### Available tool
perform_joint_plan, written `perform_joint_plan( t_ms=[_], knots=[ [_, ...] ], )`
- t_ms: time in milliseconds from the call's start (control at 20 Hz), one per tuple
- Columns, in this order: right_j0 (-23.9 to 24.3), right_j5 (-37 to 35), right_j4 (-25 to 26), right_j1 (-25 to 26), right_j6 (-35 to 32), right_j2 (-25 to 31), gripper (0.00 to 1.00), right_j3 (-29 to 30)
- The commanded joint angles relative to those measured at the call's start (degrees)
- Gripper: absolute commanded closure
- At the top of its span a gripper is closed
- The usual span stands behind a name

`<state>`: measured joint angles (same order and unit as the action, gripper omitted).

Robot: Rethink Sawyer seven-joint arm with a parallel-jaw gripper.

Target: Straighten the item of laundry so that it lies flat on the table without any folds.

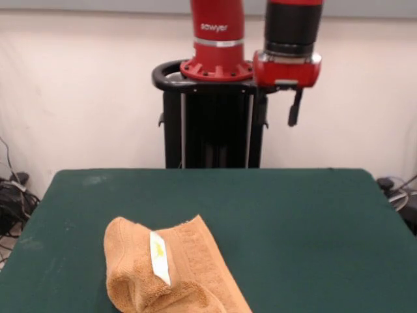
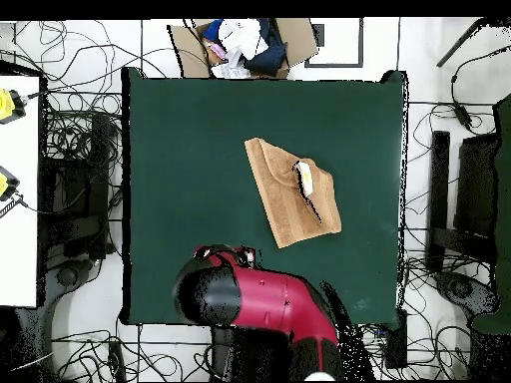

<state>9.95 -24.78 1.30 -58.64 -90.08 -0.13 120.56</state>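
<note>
The item of laundry, an orange-tan terry towel (image 1: 171, 274), lies folded over on itself on the dark green table (image 1: 300, 222), at its near left in the front view. One side is bunched into a thick fold, and a white label (image 1: 159, 258) faces up. In the overhead view the towel (image 2: 289, 194) lies right of the table's (image 2: 190, 150) middle, with the label (image 2: 306, 180) near its right side. My gripper (image 1: 295, 107) hangs high beside the pedestal, drawn back above the table's far edge and well clear of the towel. Nothing is in it.
The black pedestal (image 1: 212, 124) stands behind the table's far edge. In the overhead view the red arm (image 2: 264, 299) covers the table's bottom edge. A cardboard box of clutter (image 2: 245, 45) sits beyond the top edge. Cables lie on the floor around the table.
</note>
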Motion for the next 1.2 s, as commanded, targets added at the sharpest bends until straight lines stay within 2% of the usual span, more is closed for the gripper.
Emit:
perform_joint_plan(
  t_ms=[50, 500, 700, 1200],
  knots=[
    [3.16, 5.06, 4.41, 9.82, -2.96, 3.6, 0.0, -5.52],
    [3.03, 5.47, 7.74, 14.91, -4.23, -0.43, 0.0, -12.58],
    [2.29, 5.05, 10.09, 15.28, -4.71, -3.04, 0.0, -14.78],
    [-2.75, 8.03, 14.2, 18.4, -9.37, -11.69, 0.0, -19.51]
  ],
)
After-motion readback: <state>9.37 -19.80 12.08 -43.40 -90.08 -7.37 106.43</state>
